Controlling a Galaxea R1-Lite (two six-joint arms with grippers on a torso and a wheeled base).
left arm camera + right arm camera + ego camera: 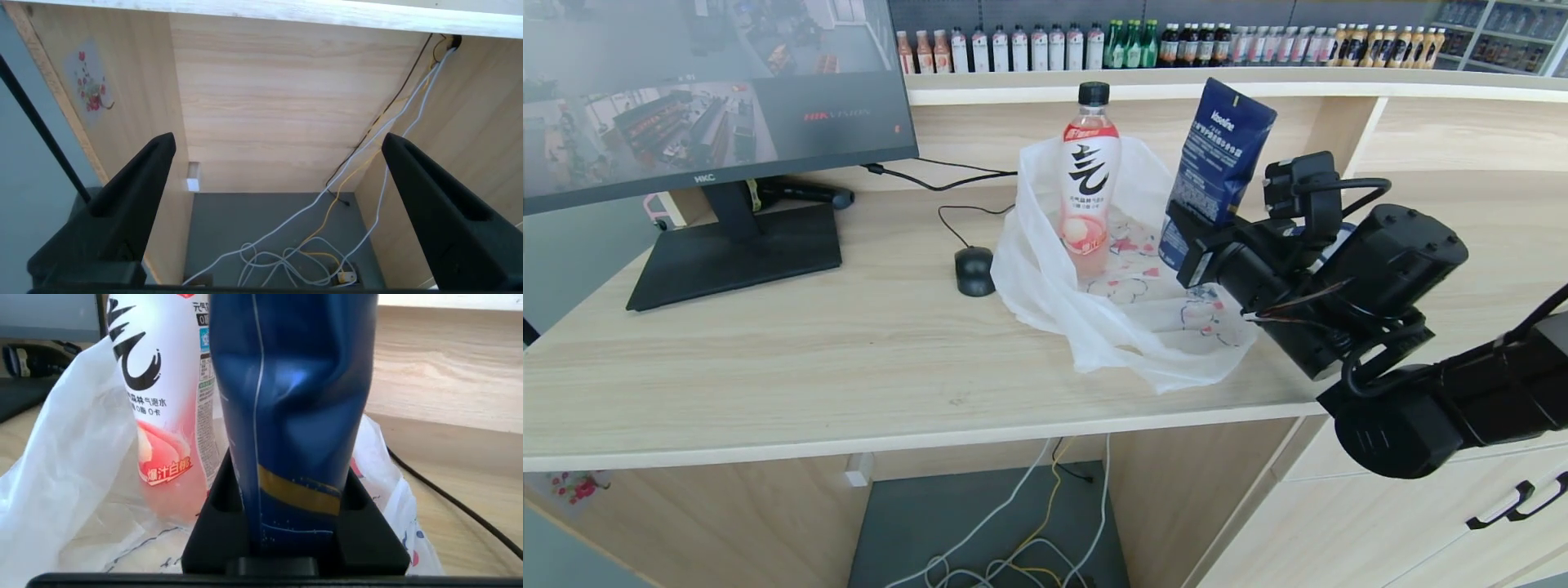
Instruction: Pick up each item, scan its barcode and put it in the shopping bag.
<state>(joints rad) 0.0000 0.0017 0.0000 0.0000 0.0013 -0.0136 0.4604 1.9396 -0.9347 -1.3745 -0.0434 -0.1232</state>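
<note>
Fingers (pixel 219 498) clamped on the dark-blue foil pouch (pixel 1217 155), right gripper (pixel 286 510); left gripper (pixel 278 147) spread apart. We'd lower it upright into the white plastic bag (pixel 1045 286).

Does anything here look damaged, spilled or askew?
The blue pouch is buckled and creased where the right gripper clamps it. The drink bottle stands upright among the folds of the shopping bag; nothing has spilled.

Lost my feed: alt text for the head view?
The right gripper holds a blue pouch over the white shopping bag on the wooden counter. A pink drink bottle stands in the bag; a monitor and mouse sit to its left.
</note>
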